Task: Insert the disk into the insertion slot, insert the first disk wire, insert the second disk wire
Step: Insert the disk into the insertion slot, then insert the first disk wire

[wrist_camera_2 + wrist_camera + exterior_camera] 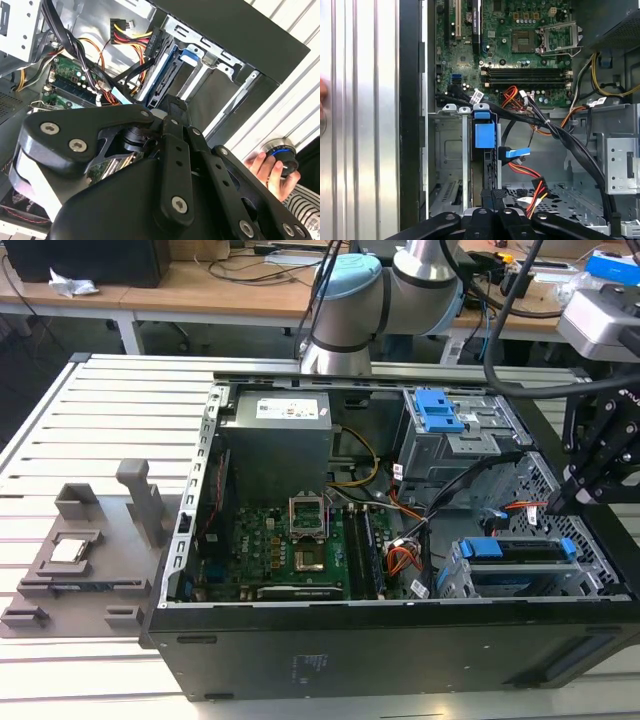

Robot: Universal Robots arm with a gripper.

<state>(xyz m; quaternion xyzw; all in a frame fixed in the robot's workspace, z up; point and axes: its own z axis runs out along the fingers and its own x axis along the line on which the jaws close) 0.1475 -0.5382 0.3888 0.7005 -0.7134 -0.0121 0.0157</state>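
The disk (520, 550), in its bright blue carrier, sits inside the insertion slot (455, 575), the low silver cage at the case's front corner on the exterior view's right. Both wrist views show the disk (485, 135) (165, 70) edge-on in the cage (445, 150) (220, 65). A blue-ended black wire (516, 152) lies against the disk's edge. A red, yellow and orange wire bundle (535, 182) ends in a black plug close to my gripper (492, 195). My gripper (555, 502) (172, 107) hangs just above the cage with its fingers together. What lies between them is hidden.
A taller grey cage with a blue latch (437, 410) stands behind the slot. The motherboard (290, 550) and grey power supply (275, 440) fill the case's other half. Grey fixtures (90, 550) sit on the slatted table. A person's hand (265, 170) holds a round knob beside the case.
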